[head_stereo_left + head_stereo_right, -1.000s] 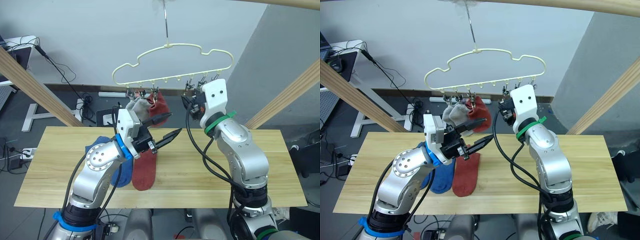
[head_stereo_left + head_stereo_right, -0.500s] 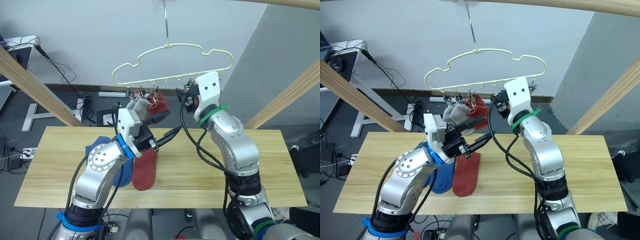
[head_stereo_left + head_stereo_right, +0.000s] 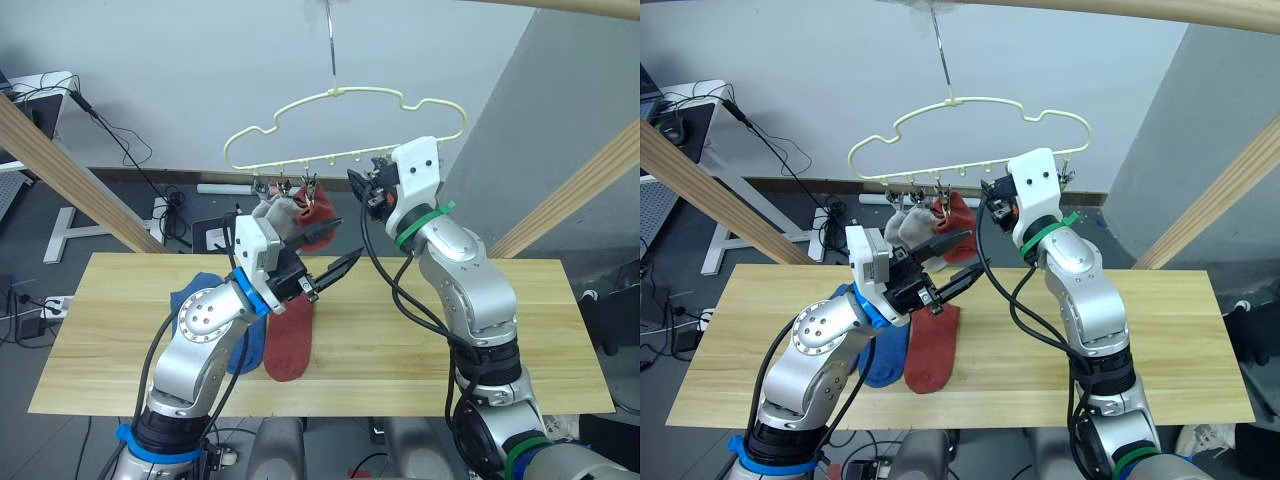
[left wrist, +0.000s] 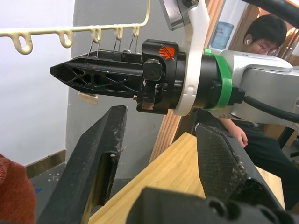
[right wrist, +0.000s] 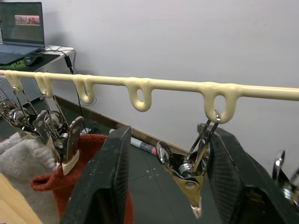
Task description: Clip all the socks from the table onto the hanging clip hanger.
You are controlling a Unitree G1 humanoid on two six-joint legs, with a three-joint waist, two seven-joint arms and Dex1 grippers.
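Right gripper (image 5: 166, 186) fingers apart around a free clip (image 5: 189, 175) on the clip hanger (image 3: 340, 95). Left gripper (image 3: 335, 250) open, empty, above table (image 3: 520, 330). Rust-red sock (image 3: 288, 340) and blue sock (image 3: 205, 290) just left of table's middle.

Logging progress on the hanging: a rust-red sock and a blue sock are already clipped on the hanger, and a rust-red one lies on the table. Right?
Not quite. Beside the clipped rust-red sock hangs a light grey sock, not a blue one, as the right eye view shows. Another rust-red sock does lie on the table.
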